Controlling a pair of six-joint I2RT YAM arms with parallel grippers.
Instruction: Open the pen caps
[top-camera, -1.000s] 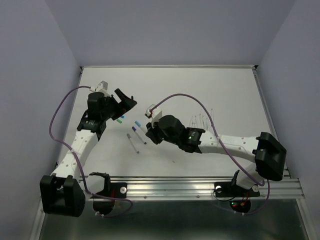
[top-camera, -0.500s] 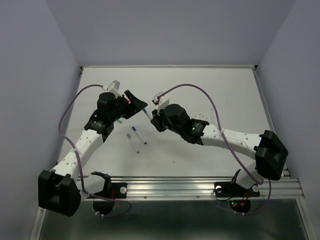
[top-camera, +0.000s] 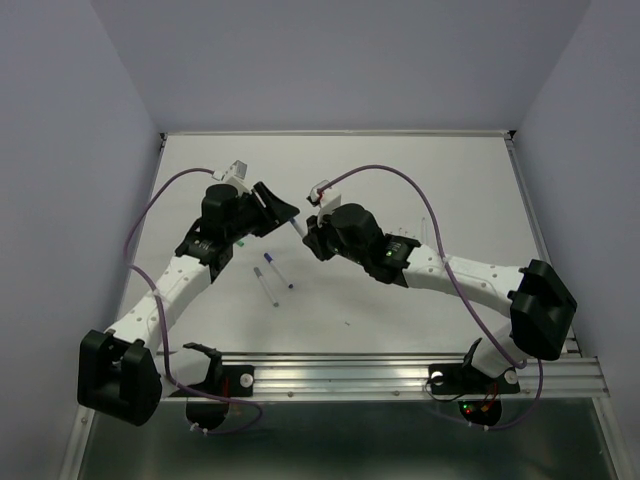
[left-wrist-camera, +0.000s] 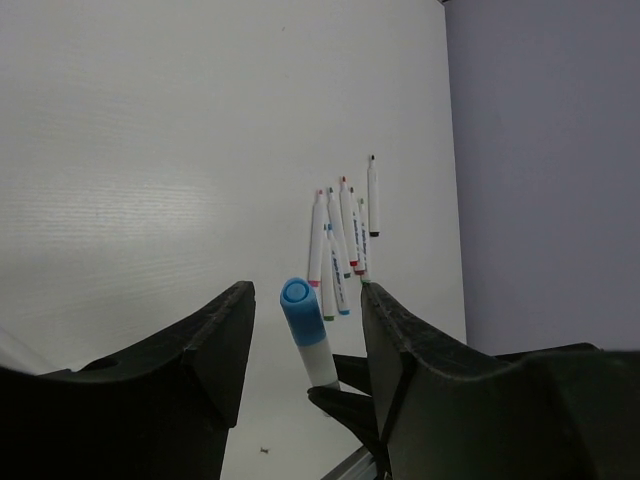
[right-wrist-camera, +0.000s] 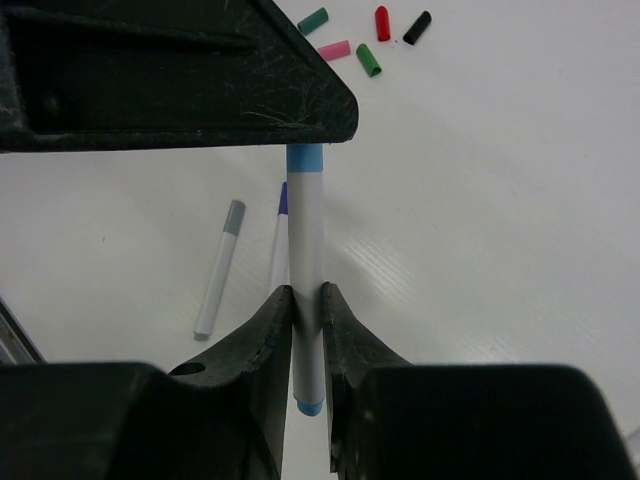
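Right hand (right-wrist-camera: 305, 292) clamped on the barrel of a blue-capped pen (right-wrist-camera: 305, 230), held up off the tabletop (right-wrist-camera: 480, 200). Left hand (left-wrist-camera: 307, 290) has its fingers apart on either side of the blue cap (left-wrist-camera: 300, 320), not gripping yet. Looks well past halfway: uncapped pens (left-wrist-camera: 340, 245) lie grouped and loose caps (right-wrist-camera: 368, 60) lie scattered, while two pens (right-wrist-camera: 218, 268) lying flat look capped.

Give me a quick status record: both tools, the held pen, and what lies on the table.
right tool: shut on blue-capped pen, gripping its white barrel
left tool: open, straddling the blue cap, gaps visible both sides
blue cap: on the pen, not yet pulled
loose caps: five clustered; two green, pink, red, black
uncapped pens: lying grouped on the table
other pens: grey-ended one, purple-ended one beside it
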